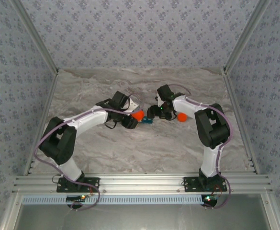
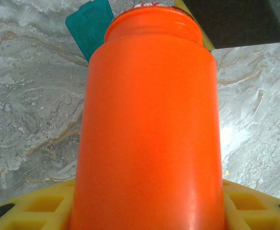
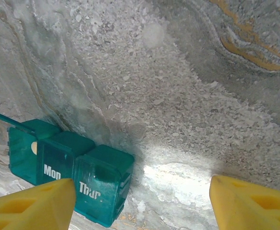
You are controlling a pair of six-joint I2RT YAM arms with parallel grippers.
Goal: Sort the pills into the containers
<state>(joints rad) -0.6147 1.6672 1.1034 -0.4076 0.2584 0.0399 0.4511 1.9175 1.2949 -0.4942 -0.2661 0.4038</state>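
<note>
My left gripper (image 1: 130, 119) is shut on an orange cylindrical bottle (image 2: 149, 124), held between its yellow fingers (image 2: 39, 206) with the mouth pointing away towards the teal container (image 1: 147, 120). In the left wrist view a raised teal lid (image 2: 89, 23) shows just past the bottle's rim. The container (image 3: 72, 172) is a teal box with lidded compartments marked "Mon" and "Thur". My right gripper (image 3: 142, 206) hangs open over the table, its left finger (image 3: 34, 208) right beside the box with nothing held. A pale pill shows in the box's open compartment.
A small orange object (image 1: 182, 116) lies on the marble table (image 1: 144, 148) beside the right arm. Patterned walls enclose the table on three sides. The two grippers are close together at mid-table, and the right one (image 2: 240, 21) shows as a dark shape past the bottle.
</note>
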